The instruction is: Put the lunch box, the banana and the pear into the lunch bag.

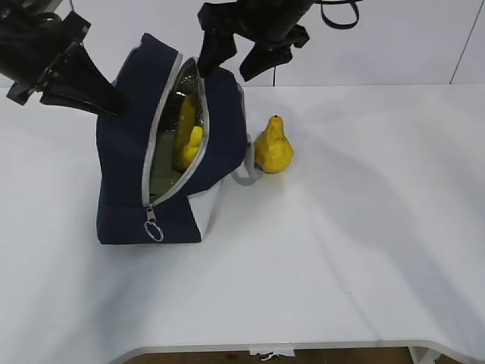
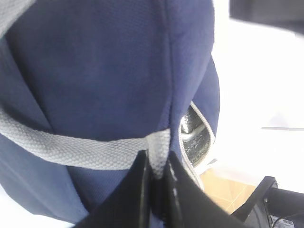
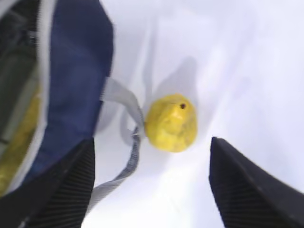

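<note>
Navy lunch bag (image 1: 170, 152) stands on the white table (image 1: 341, 250), zip open. My left gripper (image 2: 159, 173) is pinched shut on its grey handle (image 2: 85, 149); only the left wrist view shows that, since the bag hides it in the exterior view. My right gripper (image 3: 152, 190) hangs with its jaws wide apart above the pear (image 3: 171, 122), which sits just beside the bag. Exterior view alone shows the banana (image 1: 188, 136) clearly, upright inside the bag. Can't make out the lunch box.

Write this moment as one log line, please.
left end effector: shut on handle | right end effector: open above pear | banana: in bag
</note>
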